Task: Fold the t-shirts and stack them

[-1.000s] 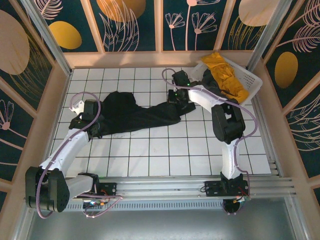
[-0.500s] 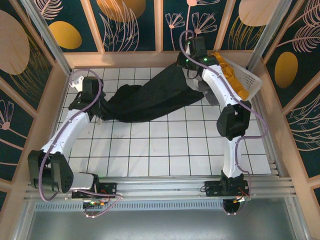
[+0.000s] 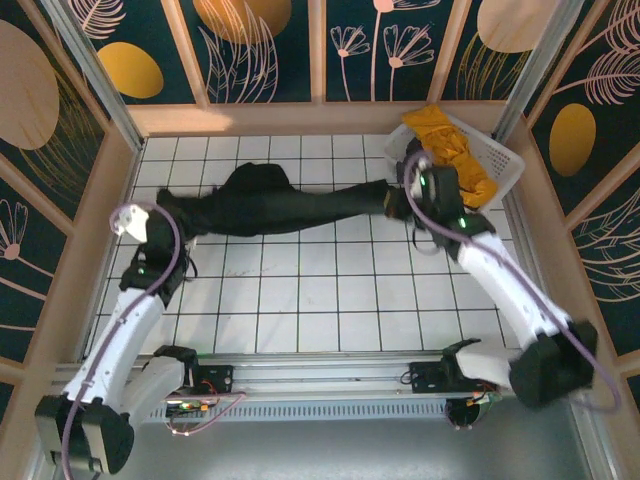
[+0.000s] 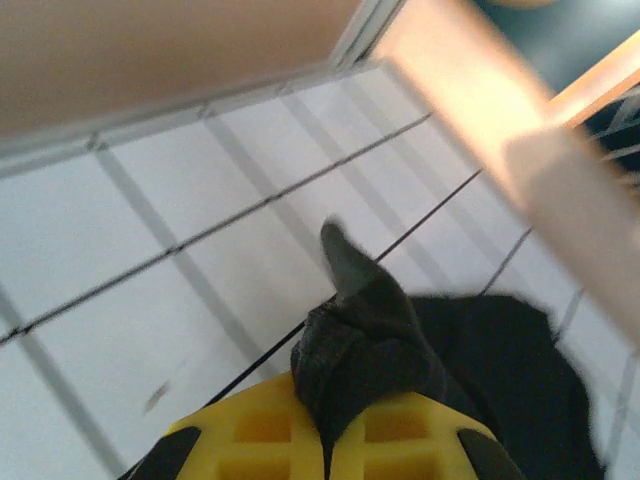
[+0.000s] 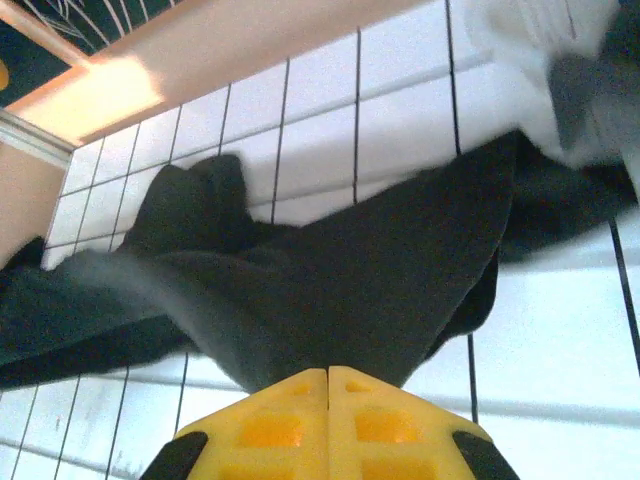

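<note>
Black t-shirt (image 3: 280, 205) is stretched into a long, rumpled band across the far half of the white tiled tabletop (image 3: 300, 300), running left to right. It bulges into a hump left of centre and narrows toward its right end.

Left gripper (image 4: 326, 410): yellow fingers (image 4: 250, 435) pressed together, pinching a bunched wad of the black cloth. This is the shirt's left end, near the left wall. A small point of fabric sticks up beyond the wad.

Right gripper (image 5: 328, 385): fingers closed edge to edge, clamping a fold of the same shirt at its right end. From the wrist view the cloth fans away from the fingers over the tiles.

White basket (image 3: 510, 165) sits in the far right corner, just beside the right gripper. Yellow t-shirt (image 3: 450, 145) is heaped in it, draped over its rim.

Blurred grey shape at upper right of the right wrist view; can't tell what it is.
</note>
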